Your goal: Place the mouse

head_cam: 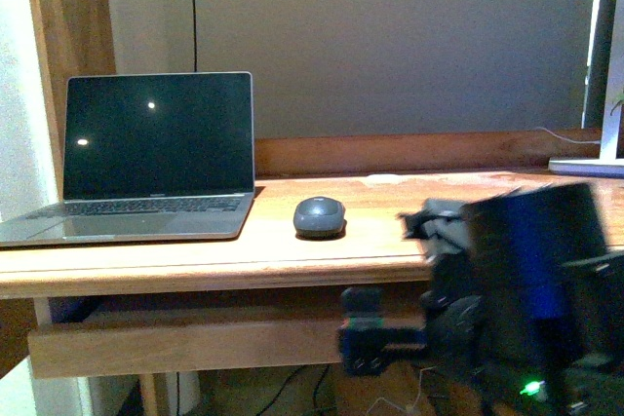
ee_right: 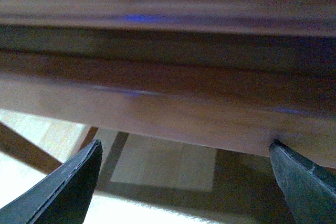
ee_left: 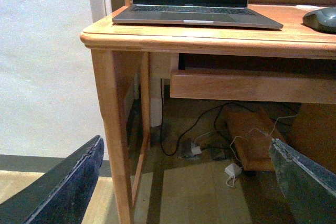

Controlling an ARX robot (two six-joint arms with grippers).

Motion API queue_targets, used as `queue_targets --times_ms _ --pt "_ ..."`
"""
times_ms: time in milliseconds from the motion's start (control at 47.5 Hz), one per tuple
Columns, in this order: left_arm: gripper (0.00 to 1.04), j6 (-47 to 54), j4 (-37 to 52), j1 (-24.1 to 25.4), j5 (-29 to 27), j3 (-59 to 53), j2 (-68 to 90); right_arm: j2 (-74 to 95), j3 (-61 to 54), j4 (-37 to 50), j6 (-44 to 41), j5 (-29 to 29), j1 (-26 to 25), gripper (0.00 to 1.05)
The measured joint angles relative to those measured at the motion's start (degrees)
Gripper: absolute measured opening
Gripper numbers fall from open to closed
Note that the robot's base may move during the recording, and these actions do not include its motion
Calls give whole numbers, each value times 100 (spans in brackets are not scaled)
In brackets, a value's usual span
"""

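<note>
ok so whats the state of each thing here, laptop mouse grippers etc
laptop: lid open, screen dark, on the desk
mouse: flat on the desk to the right of the laptop, nothing holding it
left gripper: open, empty, low in front of the desk
right gripper: open, empty, close to the desk's front edge, view blurred
desk: upright

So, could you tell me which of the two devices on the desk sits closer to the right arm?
The mouse: it lies right of the open laptop, nearer the right arm.
</note>
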Motion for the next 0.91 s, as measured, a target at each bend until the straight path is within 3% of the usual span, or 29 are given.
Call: queue_targets --times_ms 253,548,737,906 --pt "97 0 0 0 0 0 0 -1858 -1427 -92 560 -229 -566 97" --pt "97 0 0 0 0 0 0 -4833 -3283 -1064 1147 -505 -994 97" --pt "97 0 0 0 0 0 0 -6719 -4026 -2157 1176 -402 -944 97" --pt "97 0 0 0 0 0 0 -9112 -4581 -4041 1180 -282 -883 97"
